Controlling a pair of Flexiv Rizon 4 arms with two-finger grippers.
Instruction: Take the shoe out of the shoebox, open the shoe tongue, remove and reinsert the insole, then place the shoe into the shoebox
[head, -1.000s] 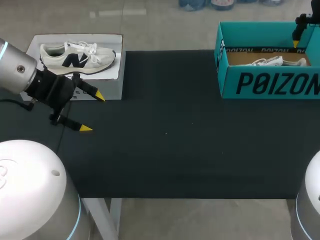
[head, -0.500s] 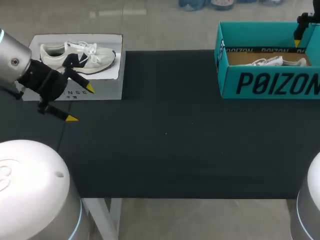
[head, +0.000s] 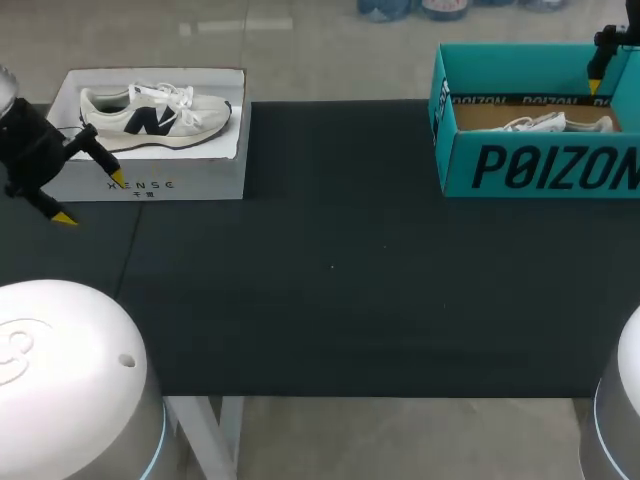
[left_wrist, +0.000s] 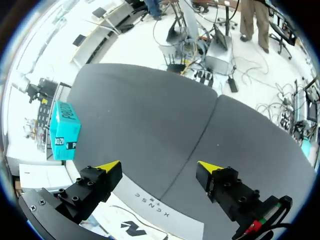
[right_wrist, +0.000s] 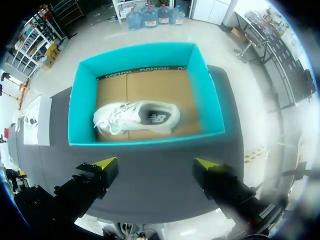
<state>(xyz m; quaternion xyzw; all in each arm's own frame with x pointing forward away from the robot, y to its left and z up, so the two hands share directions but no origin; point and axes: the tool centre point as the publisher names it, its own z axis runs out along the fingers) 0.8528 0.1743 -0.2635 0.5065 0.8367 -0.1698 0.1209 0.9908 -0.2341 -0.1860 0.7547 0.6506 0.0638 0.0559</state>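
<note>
Since the shoe (right_wrist: 137, 119) was standing on its sole in the teal shoebox (right_wrist: 81, 107), with the right claw (right_wrist: 156, 163) hanging wide open and empty above it, I'd have dropped straight down and pinched across the heel, staying off the walls. Left claw (left_wrist: 160, 166) was open and empty too, way off by the white box (head: 150, 185) at the tabletop's (head: 330, 270) left edge.

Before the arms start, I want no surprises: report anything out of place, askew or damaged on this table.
Nothing looks spilled or damaged. The white shoe stands on its sole in the teal shoebox. The one oddity is a second sneaker showing on top of the white box, not inside it.
</note>
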